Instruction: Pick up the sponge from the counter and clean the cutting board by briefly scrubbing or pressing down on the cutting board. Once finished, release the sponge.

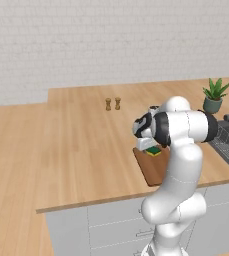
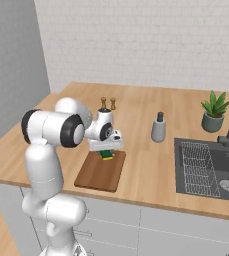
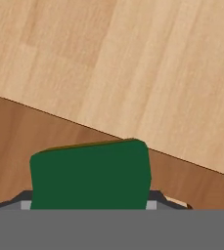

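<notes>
Green sponge point(image 3: 90, 175) over cutting board point(image 3: 15, 136) — counter point(image 3: 133, 63) beyond

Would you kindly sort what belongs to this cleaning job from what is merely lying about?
Job: dark green sponge; dark brown wooden cutting board; light-wood counter; gripper.
Lying about: two small wooden shakers; grey bottle; potted plant; dark sink.

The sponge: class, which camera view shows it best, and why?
The hand view: the sponge looms large, its green face over the cutting board. Both base views show a small green-yellow bit beneath the tool.
</notes>
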Tool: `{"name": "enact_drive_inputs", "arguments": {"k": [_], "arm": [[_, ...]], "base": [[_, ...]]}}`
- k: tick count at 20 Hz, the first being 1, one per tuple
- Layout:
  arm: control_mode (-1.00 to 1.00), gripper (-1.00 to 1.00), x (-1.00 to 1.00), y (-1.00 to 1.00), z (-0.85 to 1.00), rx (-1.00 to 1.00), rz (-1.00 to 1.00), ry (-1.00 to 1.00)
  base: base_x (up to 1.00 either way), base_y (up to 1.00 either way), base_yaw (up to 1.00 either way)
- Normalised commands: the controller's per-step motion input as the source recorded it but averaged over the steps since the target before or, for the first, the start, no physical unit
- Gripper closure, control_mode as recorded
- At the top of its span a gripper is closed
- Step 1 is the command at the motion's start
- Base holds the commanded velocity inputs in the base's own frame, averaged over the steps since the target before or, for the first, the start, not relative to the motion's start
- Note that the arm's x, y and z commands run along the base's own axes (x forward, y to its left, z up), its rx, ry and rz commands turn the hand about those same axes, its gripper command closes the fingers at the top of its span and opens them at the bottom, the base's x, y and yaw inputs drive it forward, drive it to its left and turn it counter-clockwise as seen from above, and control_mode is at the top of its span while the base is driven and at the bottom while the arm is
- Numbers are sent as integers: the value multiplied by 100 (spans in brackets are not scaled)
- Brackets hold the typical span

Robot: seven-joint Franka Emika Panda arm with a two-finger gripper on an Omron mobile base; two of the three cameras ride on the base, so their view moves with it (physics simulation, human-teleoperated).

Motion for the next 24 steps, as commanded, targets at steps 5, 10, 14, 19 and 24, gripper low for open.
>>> {"name": "enact_drive_inputs", "arguments": {"k": [5,10,14,19,24], "arm": [[-100,100,-19,-64,-50,0,0,0],[-100,100,-23,-79,-36,0,0,0],[-100,100,-47,-85,-49,0,0,-1],[-100,100,-86,-61,-89,0,0,2],[-100,100,-100,-38,-99,0,0,3]], "base": [[0,0,0],[0,0,0],[0,0,0],[0,0,0],[0,0,0]]}}
